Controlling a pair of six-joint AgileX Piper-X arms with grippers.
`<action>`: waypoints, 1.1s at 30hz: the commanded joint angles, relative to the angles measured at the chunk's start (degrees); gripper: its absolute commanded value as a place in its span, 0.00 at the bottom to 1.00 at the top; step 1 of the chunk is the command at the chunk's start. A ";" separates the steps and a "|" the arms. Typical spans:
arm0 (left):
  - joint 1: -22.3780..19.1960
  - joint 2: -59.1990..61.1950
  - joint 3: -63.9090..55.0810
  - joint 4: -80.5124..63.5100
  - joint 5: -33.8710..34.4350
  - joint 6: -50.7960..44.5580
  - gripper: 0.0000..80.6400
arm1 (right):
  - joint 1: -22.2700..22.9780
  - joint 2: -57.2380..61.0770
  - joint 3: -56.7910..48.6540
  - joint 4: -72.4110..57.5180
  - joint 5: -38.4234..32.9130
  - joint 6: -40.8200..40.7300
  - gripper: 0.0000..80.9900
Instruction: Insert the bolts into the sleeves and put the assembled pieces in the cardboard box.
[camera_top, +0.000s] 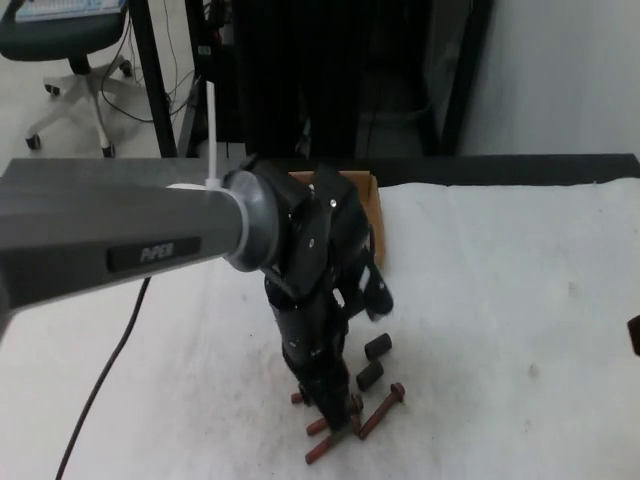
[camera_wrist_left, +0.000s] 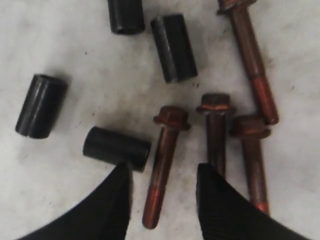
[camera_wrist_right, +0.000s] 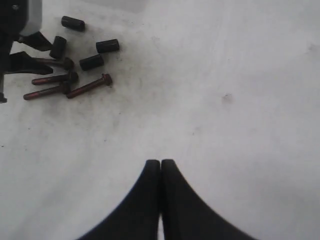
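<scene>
Several rusty brown bolts and several black sleeves lie loose on the white cloth. My left gripper (camera_wrist_left: 164, 170) is open, low over them, with one bolt (camera_wrist_left: 162, 170) lying between its fingers, untouched as far as I can see. A sleeve (camera_wrist_left: 117, 148) lies against one fingertip (camera_wrist_left: 122, 175). Other bolts (camera_wrist_left: 216, 130) (camera_wrist_left: 252, 160) lie beside the other finger. In the high view the left gripper (camera_top: 338, 408) stands over the pile, two sleeves (camera_top: 378, 347) beside it. The cardboard box (camera_top: 368, 200) sits behind the arm. My right gripper (camera_wrist_right: 160, 163) is shut and empty, far from the pile (camera_wrist_right: 70, 65).
The left arm (camera_top: 120, 245) stretches across the high view and hides much of the box. White cloth (camera_top: 500, 300) covers the bench, with open room to the right. An office chair (camera_top: 70, 50) and dark stands are behind the bench.
</scene>
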 joint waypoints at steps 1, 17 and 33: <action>-0.24 -0.15 -0.56 1.03 -2.32 1.59 0.49 | -0.20 -0.65 0.14 -1.67 -1.89 0.00 0.00; -0.24 0.96 -0.56 -2.86 3.81 3.98 0.49 | -0.20 -0.65 0.14 -2.70 -1.87 -0.02 0.00; -0.24 2.90 -0.56 -8.38 8.41 4.12 0.49 | -0.20 -0.65 0.14 -3.46 -1.87 -0.02 0.00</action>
